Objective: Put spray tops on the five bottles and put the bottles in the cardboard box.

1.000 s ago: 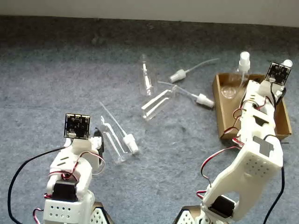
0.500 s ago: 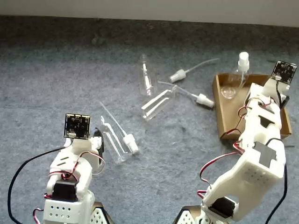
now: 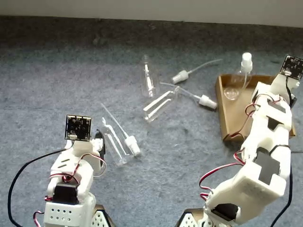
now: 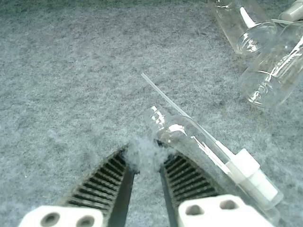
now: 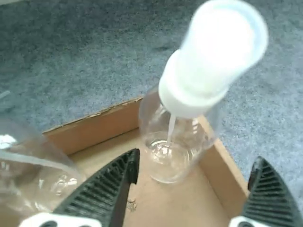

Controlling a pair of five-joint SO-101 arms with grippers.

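Soft, even daylight covers the carpet [image 3: 57, 85], and nothing throws a hard shadow; things lying left of the box [image 3: 231, 120] cast only faint, pale ones. Beyond the box, the far strip of carpet lies in a darker band. The clear bottles [image 3: 160, 105] left of the box carry small white glints along their walls, and the left wrist view catches the same bright streaks. In the right wrist view the spray top [image 5: 213, 56] above the box glares almost blank white, while the box floor is brightly lit.
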